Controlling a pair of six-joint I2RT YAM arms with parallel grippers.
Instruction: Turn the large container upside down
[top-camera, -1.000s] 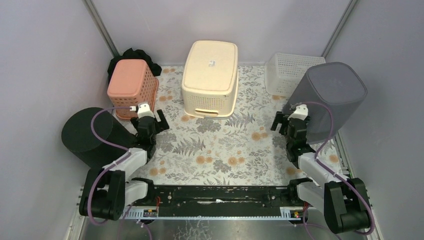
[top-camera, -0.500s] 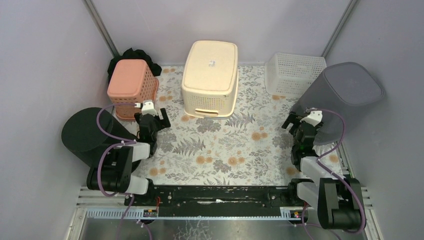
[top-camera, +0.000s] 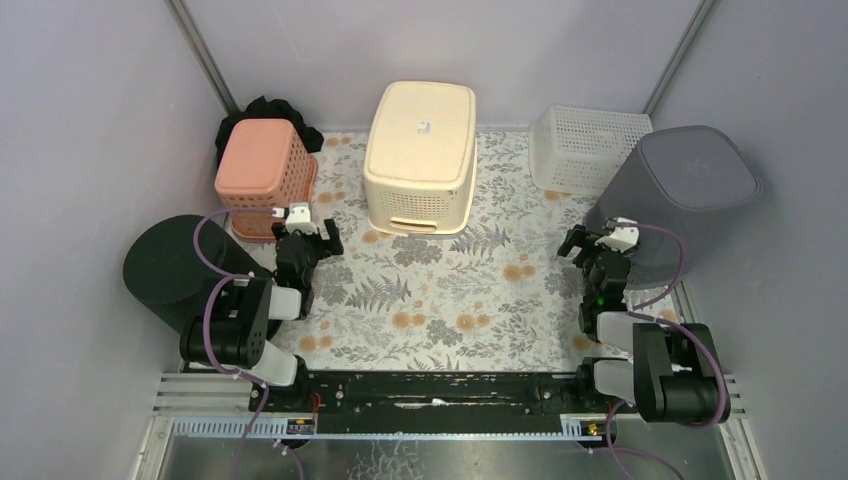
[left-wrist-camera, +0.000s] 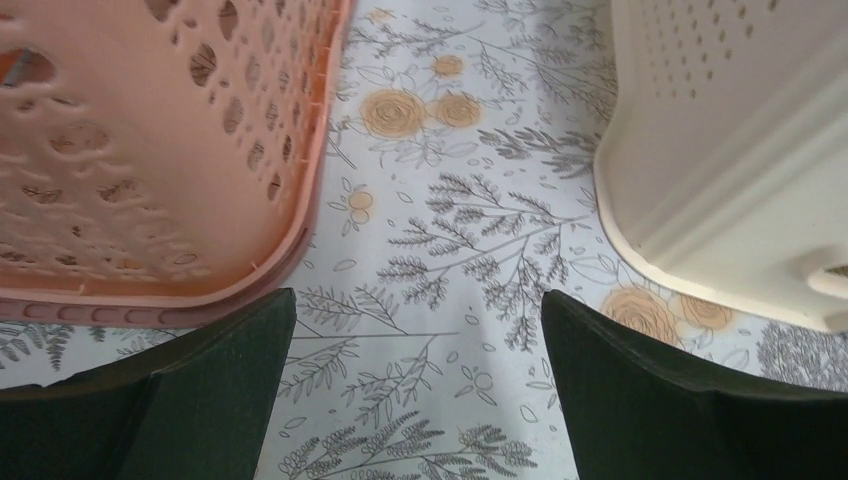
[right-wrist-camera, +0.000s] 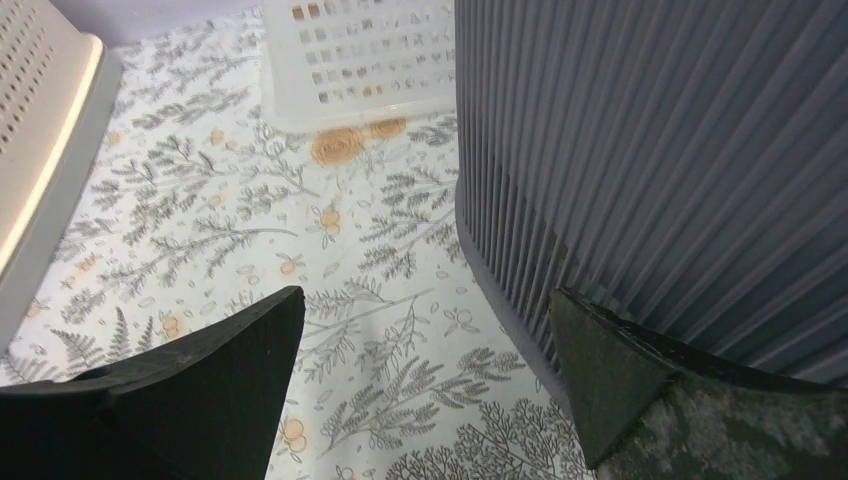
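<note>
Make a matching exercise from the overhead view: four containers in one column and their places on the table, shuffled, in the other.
Things:
1. pink basket
2. cream container
3. white basket
4. grey bin

Places:
a. far edge, centre
b. right wall, nearer the arms than the corner
c. far left corner
d. far right corner

Pairs: 1-c, 2-a, 3-d, 4-b

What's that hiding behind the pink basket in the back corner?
A black heap pokes out behind the pink basket, in the corner. It may be crumpled cloth, but the basket covers most of it, so I cannot tell for sure.
</note>
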